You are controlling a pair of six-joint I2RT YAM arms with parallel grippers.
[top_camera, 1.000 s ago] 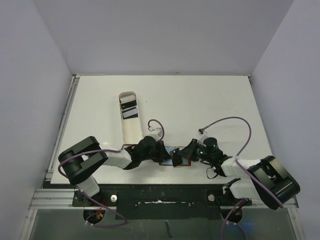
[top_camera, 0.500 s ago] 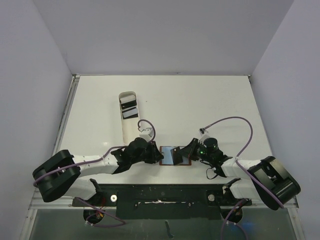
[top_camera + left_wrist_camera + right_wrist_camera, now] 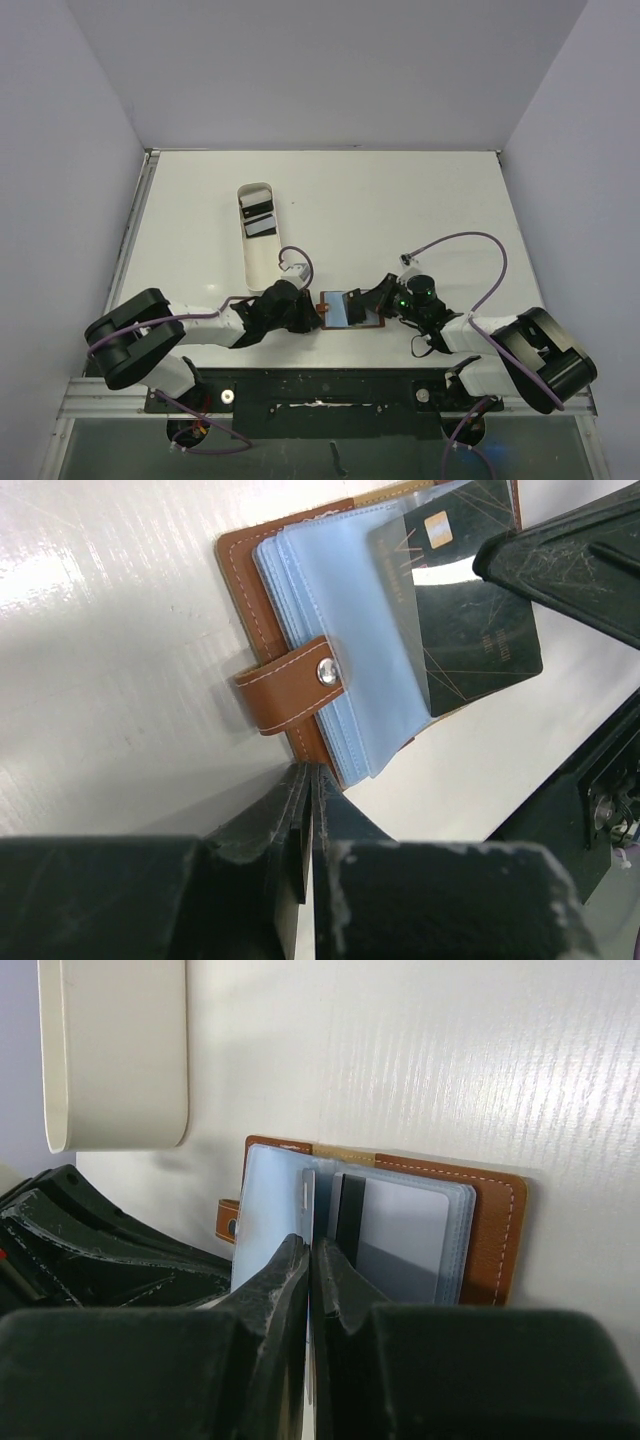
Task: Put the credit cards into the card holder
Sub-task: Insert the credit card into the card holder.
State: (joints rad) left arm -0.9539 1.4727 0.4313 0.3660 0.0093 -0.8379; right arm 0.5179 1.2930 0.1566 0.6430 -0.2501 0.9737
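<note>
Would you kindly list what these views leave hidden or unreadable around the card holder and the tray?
- Top view: the card holder is too small to count its filled sleeves.
- Left wrist: the dark card has unreadable print, and the right gripper covers part of it.
- Right wrist: the tray is cut off by the top edge, and its contents do not show.

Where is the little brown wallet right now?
In the top view the card holder lies open near the front edge of the table, between the left gripper and the right gripper, just right of the white tray.
</note>
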